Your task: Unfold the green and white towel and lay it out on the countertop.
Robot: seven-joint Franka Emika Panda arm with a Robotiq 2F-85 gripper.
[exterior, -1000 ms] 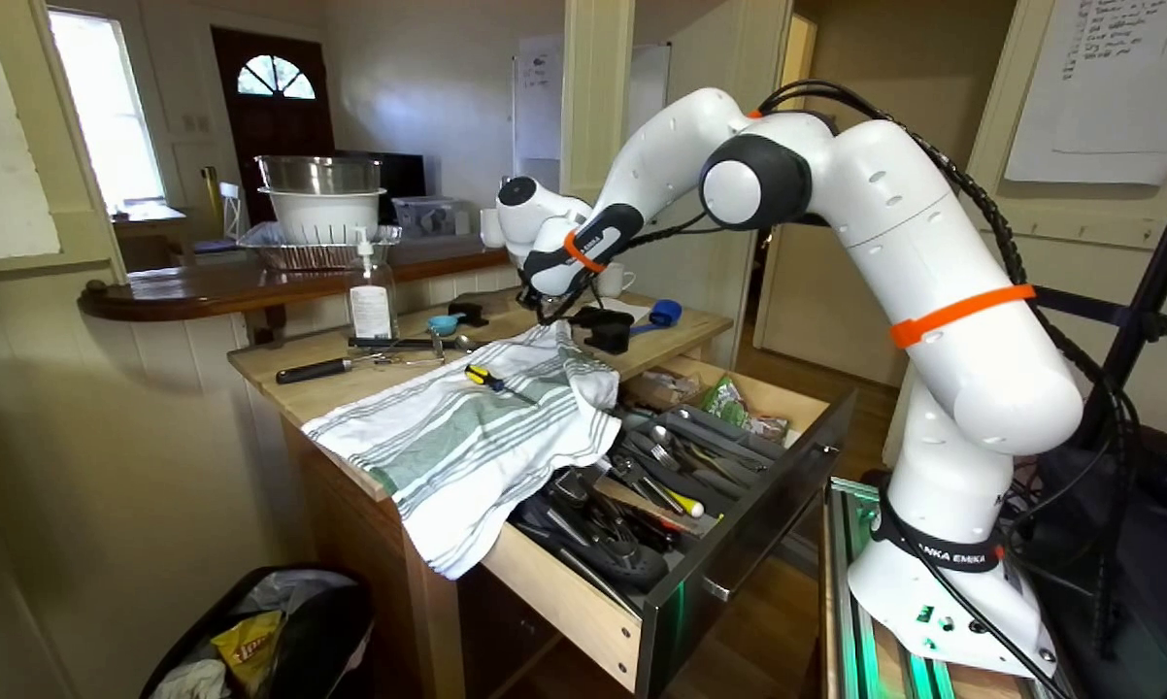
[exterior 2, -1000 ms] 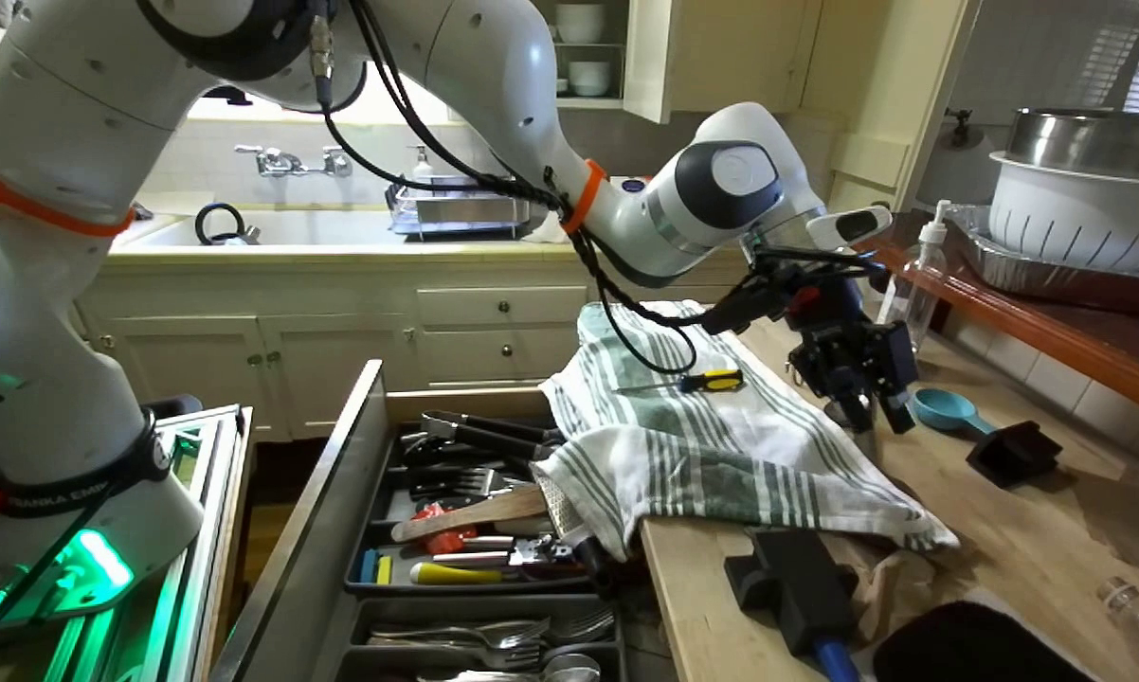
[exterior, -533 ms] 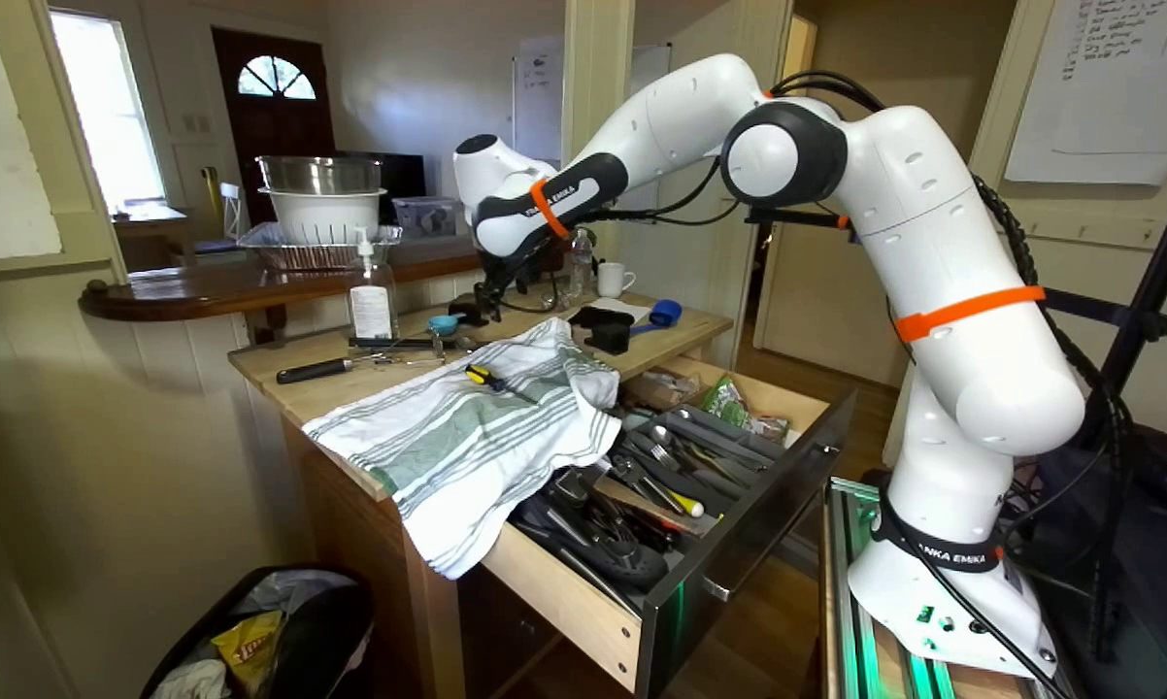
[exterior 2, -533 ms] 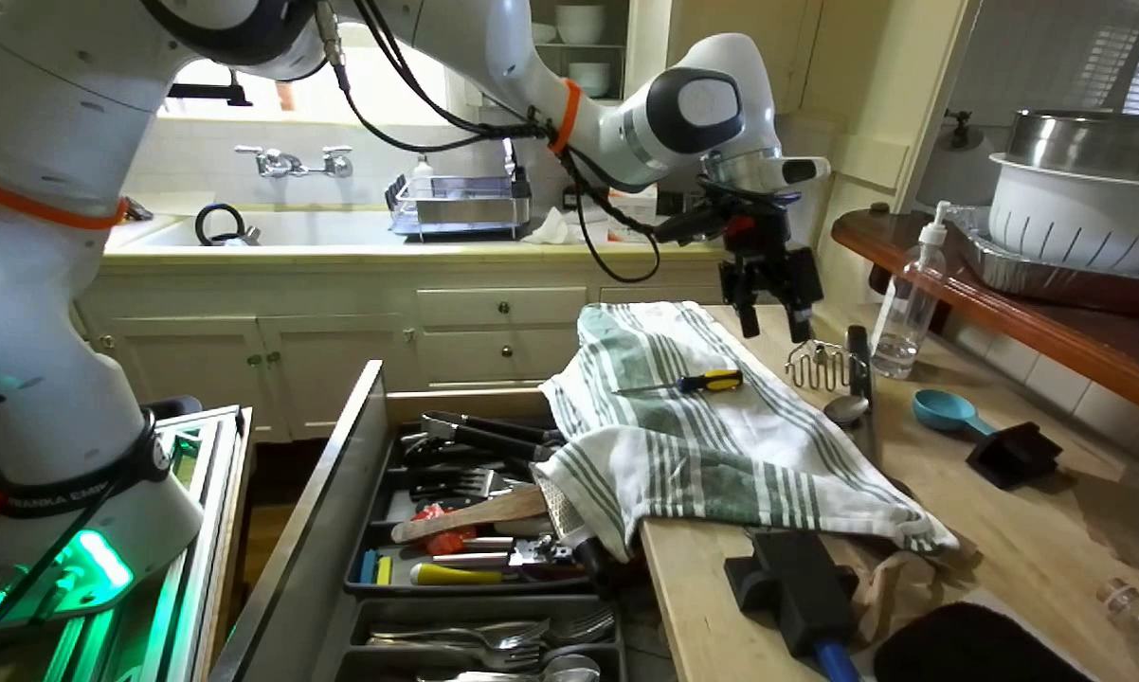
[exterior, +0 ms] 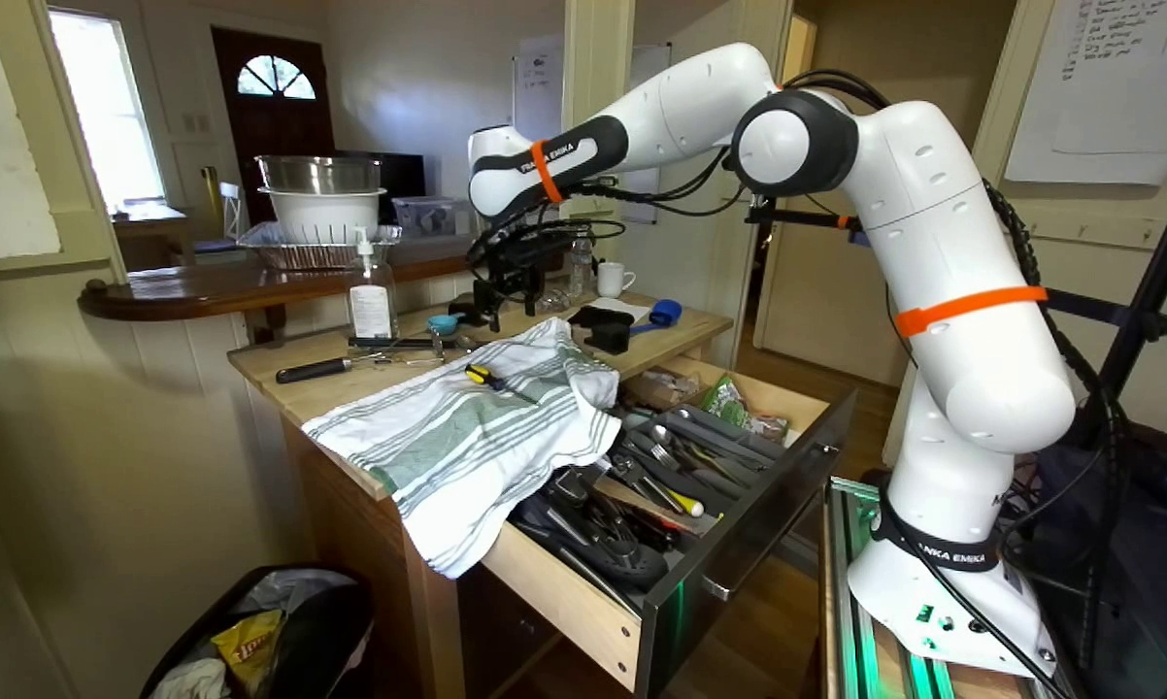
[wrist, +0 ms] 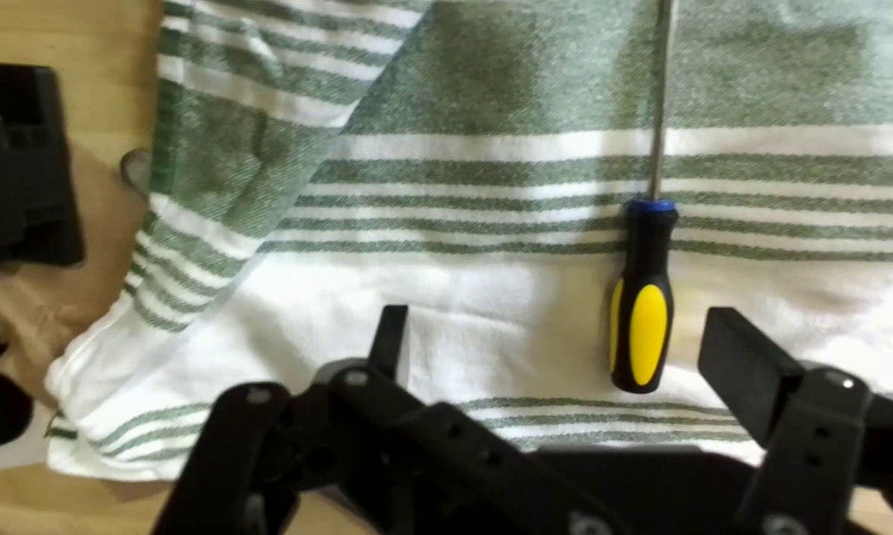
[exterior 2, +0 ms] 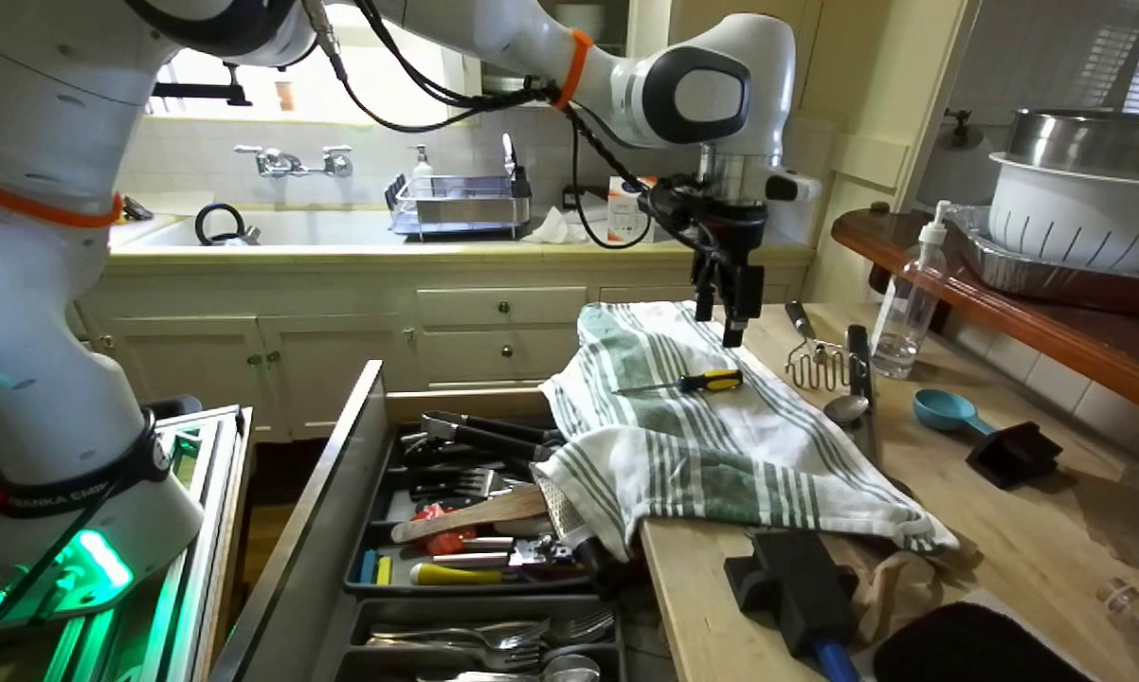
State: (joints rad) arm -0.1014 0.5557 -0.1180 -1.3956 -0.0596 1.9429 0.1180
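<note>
White and green, the towel [exterior 2: 712, 436] lies across the middle of the frame in both exterior views, only partly spread on the wooden desk [exterior 2: 1005, 540], with one part hanging over the edge at the pulled-out drawer [exterior: 768, 519]. The pincer [wrist: 558, 342] hangs above the towel, its fingers [wrist: 747, 371] wide apart, and has hold of nothing; in the wrist view a screwdriver [wrist: 648, 238], lying on the cloth, appears between them, nearer to the right finger.

I judge that the step in hand is to remove this screwdriver before spreading. For doing it well, the pincer should shift to the right of that frame, so the handle [wrist: 645, 334] is centred, then descend straight and grip only the handle, without pinching the fabric below. Afterwards, the diagonal fold [wrist: 223, 148] at upper left should be turned out, and the hanging part drawn up slowly, as it could catch on the utensils [exterior 2: 479, 511].

On the base of the arm [exterior: 943, 243], in an exterior view, "ANKA EMIKA" can be read. The yellow packet [exterior: 250, 643] in the bin [exterior: 331, 641], lower left, shows letters too partial for naming a brand. The label [exterior: 371, 313] of the pump bottle [exterior: 380, 272] and the handwritten paper [exterior: 1117, 78], upper right, are too small to read.
</note>
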